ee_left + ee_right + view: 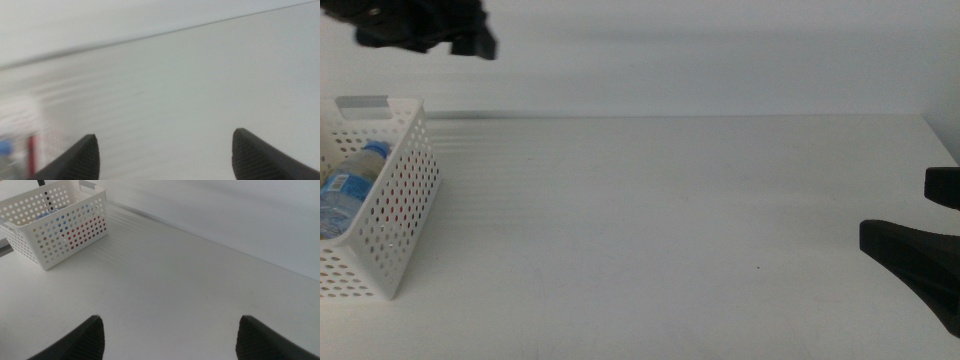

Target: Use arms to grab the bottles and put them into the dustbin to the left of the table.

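Observation:
The white perforated dustbin stands at the table's left edge. A clear water bottle with a blue cap and label lies inside it. In the right wrist view the dustbin shows red and blue through its holes. My left gripper hangs high above and behind the dustbin, blurred. Its jaws stand wide open and empty in the left wrist view, where a blurred red can shows in the basket. My right gripper waits high at the right edge, open and empty.
The table's straight far edge meets a plain pale wall. Bare white tabletop stretches from the dustbin to the right gripper.

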You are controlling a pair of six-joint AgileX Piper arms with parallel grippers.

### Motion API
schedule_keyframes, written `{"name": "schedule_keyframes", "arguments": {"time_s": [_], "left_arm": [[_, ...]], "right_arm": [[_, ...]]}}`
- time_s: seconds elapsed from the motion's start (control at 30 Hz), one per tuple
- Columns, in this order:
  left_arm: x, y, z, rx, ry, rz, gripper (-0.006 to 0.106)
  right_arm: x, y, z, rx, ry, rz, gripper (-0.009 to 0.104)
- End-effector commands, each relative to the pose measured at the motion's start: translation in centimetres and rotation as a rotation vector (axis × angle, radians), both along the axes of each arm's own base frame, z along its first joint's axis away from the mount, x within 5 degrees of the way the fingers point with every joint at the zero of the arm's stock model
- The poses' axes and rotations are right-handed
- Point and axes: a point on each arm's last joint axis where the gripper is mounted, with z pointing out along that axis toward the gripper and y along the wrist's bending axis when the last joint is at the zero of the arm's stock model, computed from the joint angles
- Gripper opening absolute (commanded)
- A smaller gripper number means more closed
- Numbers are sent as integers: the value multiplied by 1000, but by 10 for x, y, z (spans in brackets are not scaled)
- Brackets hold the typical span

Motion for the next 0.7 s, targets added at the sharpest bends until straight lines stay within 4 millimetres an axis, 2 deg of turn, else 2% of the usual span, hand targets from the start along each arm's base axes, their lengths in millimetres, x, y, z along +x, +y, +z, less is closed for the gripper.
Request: {"name": "schedule_keyframes", "arguments": {"time_s": [0.0,0.13,0.3,0.43,0.67], "left_arm": [[-19,-16,36,-70,-141,-30,82],[-35,-29,47,-106,-164,-60,82],[-64,-32,56,-149,-255,-41,82],[-91,-28,52,-164,-308,-35,82],[-126,-15,49,-135,-361,-35,82]], "right_arm": [[1,0,17,47,-87,-7,75],[1,0,17,47,-87,-7,75],[1,0,17,47,-87,-7,75],[1,0,17,47,-87,-7,75],[1,0,17,47,-87,-7,75]]}}
